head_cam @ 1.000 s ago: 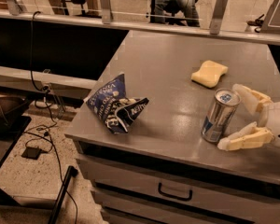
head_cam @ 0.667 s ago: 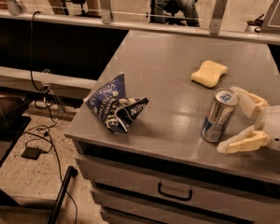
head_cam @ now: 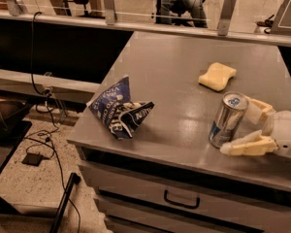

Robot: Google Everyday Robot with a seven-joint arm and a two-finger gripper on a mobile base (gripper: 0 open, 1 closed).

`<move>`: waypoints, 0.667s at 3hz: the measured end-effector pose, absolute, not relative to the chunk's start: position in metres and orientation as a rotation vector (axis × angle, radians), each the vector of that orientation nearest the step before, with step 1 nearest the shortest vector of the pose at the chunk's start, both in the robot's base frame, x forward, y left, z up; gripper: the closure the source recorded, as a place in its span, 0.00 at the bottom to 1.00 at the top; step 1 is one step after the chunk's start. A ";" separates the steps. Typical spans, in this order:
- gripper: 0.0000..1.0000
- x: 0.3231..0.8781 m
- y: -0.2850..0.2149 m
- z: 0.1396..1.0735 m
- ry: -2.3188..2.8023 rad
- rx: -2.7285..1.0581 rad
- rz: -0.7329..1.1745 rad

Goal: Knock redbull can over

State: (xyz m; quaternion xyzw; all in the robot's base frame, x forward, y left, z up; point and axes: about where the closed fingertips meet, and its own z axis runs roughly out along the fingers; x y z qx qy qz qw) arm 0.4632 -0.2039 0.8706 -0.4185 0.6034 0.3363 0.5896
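Amounts to a small creep, not a strike. Places the hand at the right side of the surface, a shade further left than a second ago, with the near finger now reaching along the foot of the redbull can and the far finger tucked just behind its upper half. Keeps the hand spread wide and holding nothing: open to either side of the can, not closed on it. Cannot tell contact from near-contact at either finger.

Leaves the redbull can in the same spot as before: upright, toward the near right corner of the surface, shiny top facing up, well right of the dark blue snack bag and nearer than the yellow sponge. Shows no lean beyond the earlier one, so no tipping yet.

Points, as a judgement, to an approach about done and a knock not yet begun. Calls next for a squeeze on the can, rather than a sideways shove. Risks merely sliding the can upright with a low push, given the near finger down at its base. Risks also a roll off the near edge once down, with that edge so close.
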 end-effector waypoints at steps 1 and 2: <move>0.48 0.464 -0.200 0.872 1.401 -0.980 0.787; 0.78 0.464 -0.198 0.873 1.398 -0.986 0.793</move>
